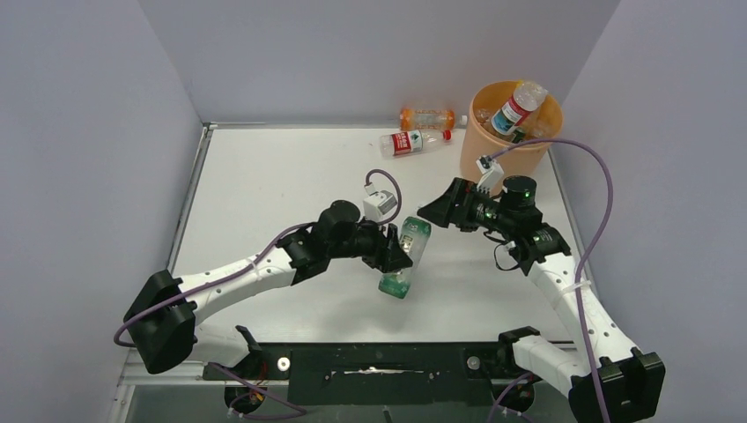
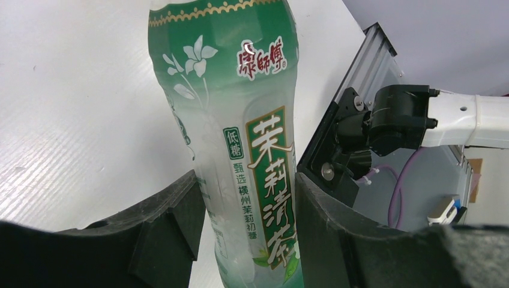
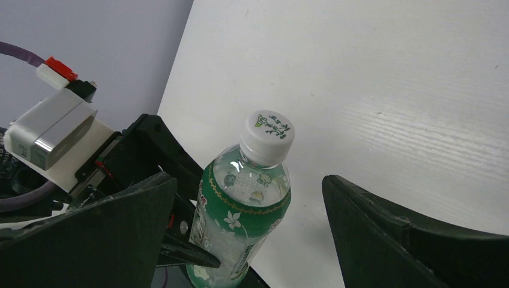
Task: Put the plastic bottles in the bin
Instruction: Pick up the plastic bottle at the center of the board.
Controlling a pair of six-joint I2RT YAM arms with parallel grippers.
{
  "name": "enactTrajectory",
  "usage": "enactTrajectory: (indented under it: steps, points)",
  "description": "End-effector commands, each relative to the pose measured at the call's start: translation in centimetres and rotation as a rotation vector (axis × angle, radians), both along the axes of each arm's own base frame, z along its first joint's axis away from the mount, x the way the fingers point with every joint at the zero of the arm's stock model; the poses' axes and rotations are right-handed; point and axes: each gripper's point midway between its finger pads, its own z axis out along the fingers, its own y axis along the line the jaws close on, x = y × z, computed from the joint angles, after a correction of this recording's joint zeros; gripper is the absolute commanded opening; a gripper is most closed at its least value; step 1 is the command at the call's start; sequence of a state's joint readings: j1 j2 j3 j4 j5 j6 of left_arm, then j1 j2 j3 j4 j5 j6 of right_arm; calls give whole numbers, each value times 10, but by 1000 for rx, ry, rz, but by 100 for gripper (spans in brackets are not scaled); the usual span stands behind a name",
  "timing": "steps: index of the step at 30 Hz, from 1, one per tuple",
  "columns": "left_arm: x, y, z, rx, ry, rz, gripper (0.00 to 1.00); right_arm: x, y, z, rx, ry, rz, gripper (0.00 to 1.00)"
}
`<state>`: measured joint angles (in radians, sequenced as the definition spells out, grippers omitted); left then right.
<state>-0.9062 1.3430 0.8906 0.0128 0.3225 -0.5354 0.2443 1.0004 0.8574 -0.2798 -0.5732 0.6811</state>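
Green-labelled bottle [image 1: 407, 257]: clamped at mid-body by the fingers [image 2: 174, 222] of the left gripper [image 1: 401, 254], tilted over the mid-tabletop [image 1: 264, 194], white cap pointed toward the right gripper [image 1: 433, 211]. Right fingers [image 3: 372, 228]: spread wide, nothing held. Bin [image 1: 490, 163]: far right corner, several bottles [image 1: 515, 107] lodged inside. Orange bottle [image 1: 429, 117] and red-labelled bottle [image 1: 410, 142]: laid flat just left of the bin.

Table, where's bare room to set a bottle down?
Free: the table left of the red-label bottle, beyond the left gripper. Crowded: centre, where the right gripper faces the held green tea bottle, and beside the bin.
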Motion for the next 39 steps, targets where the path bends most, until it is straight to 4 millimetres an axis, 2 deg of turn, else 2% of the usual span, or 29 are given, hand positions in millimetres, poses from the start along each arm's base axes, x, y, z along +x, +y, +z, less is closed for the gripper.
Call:
enactTrajectory:
  steps: [1, 7, 16, 20, 26, 30, 39]
  points:
    - [5, -15, 36, -97, -101, -29, 37, -10, 9, 2, 49, -14, 62, 98]
    - [3, -22, 36, -104, -105, -38, 37, -23, 14, -16, 61, 44, 112, 98]
    - [0, -34, 31, -94, -99, -65, 37, -33, 25, -22, 77, 45, 164, 99]
    - [1, -37, 32, -97, -102, -68, 37, -34, 27, -25, 78, 42, 172, 84]
    - [3, -39, 31, -87, -101, -65, 43, -31, 26, -28, 63, 36, 169, 45]
    - [5, -38, 33, -83, -106, -57, 47, -28, 25, -27, 47, 29, 159, 44]
    - [6, -34, 38, -83, -118, -40, 63, -22, 23, -24, 21, 16, 146, 44]
